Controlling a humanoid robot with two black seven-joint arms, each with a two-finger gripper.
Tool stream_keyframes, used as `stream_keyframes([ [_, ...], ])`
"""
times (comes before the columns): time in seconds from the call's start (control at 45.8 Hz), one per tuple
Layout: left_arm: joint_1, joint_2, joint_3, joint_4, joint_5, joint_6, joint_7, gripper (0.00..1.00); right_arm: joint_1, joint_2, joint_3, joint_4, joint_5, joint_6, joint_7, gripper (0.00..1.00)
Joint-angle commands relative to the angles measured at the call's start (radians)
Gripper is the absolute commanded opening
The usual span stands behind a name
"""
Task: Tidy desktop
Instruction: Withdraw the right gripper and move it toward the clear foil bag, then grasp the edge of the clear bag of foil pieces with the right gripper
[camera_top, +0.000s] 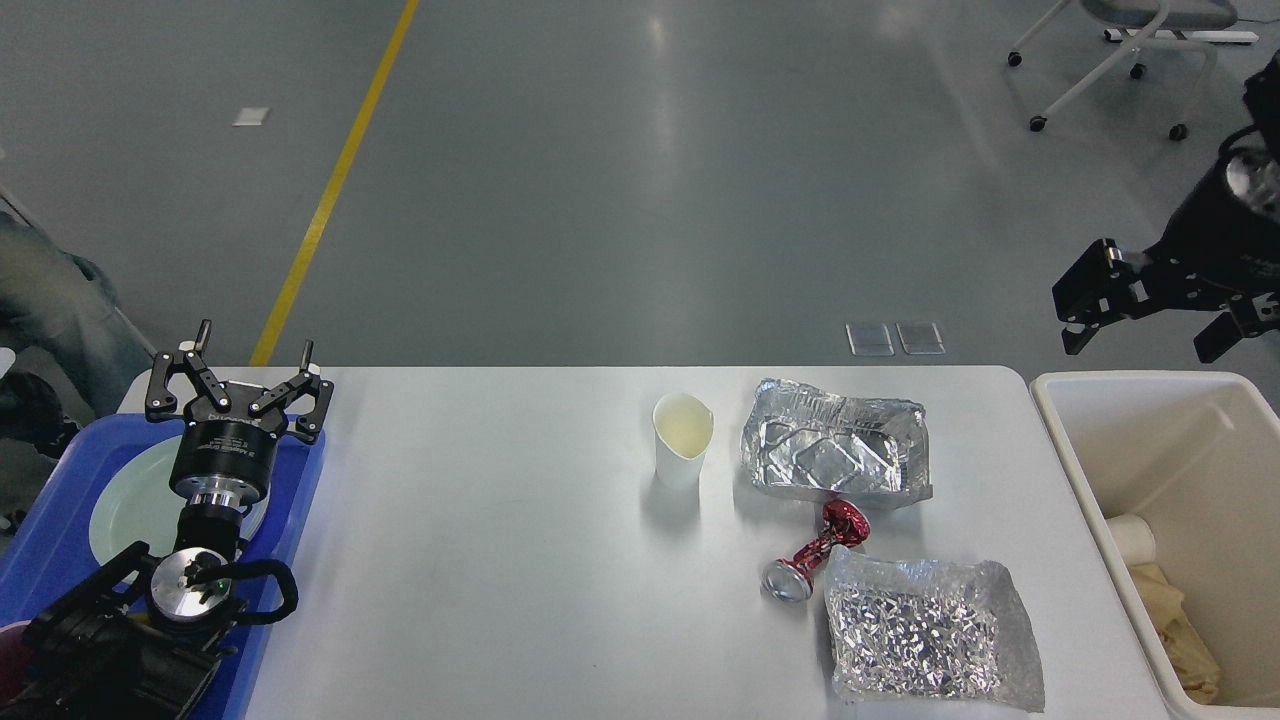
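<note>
Partly done, by my reading. Cream bin (1190, 440) at right edge of the counter (480, 560) already holds a small paper cup (1132, 537) and crumpled tan paper (1185, 640); blue tray (40, 560) at left carries a pale plate (125, 500).

Left on the white counter, all right of centre: paper cup (682, 440), upright; dented foil tray (835, 452) just beside it; crushed red can (815, 550) lying between that and a clear plastic bag of foil shreds (925, 630) nearer me.

Left tool (240, 372) over the blue tray's far end, fingers spread, holding nothing. Right tool (1150, 320) raised above the bin's far rim, jaws apart, empty as far as I can see.

Nothing blocks the reach to the foil. The can touches or nearly touches the near bag; may roll if nudged.
</note>
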Motion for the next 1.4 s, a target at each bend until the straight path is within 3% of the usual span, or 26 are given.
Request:
stream_keyframes([
  [0.0,0.000,0.000,0.000,0.000,0.000,0.000,0.000,0.96,0.227,0.017,-0.025,0.153,0.042,0.001,0.000,1.00],
  [0.328,0.000,0.000,0.000,0.000,0.000,0.000,0.000,0.96,0.490,0.112,-0.009,0.339,0.177,0.001,0.005,1.00],
  [0.524,-0.003,0.000,0.000,0.000,-0.001,0.001,0.000,0.96,0.458,0.122,0.002,0.340,0.175,0.001,0.006,1.00],
  [0.656,-0.003,0.000,0.000,0.000,0.000,0.000,0.000,0.96,0.324,0.118,-0.015,0.331,0.152,-0.005,0.005,1.00],
  [0.874,-0.003,0.000,0.000,0.000,-0.001,0.000,0.000,0.96,-0.015,-0.026,-0.037,0.329,-0.039,-0.227,0.006,1.00],
  [0.918,-0.003,0.000,0.000,0.000,0.000,0.000,0.000,0.96,-0.156,-0.126,-0.005,0.322,-0.128,-0.338,0.005,1.00],
  [0.983,-0.003,0.000,0.000,0.000,0.000,0.000,0.000,0.96,-0.248,-0.161,0.021,0.316,-0.162,-0.449,0.005,1.00],
  [1.245,0.000,0.000,0.000,0.000,0.000,0.000,0.000,0.96,-0.644,-0.132,0.093,0.242,-0.174,-0.827,0.005,1.00],
  [1.377,-0.003,0.000,0.000,0.000,0.000,0.000,0.000,0.96,-0.823,-0.043,0.159,0.158,-0.174,-0.902,0.005,1.00],
])
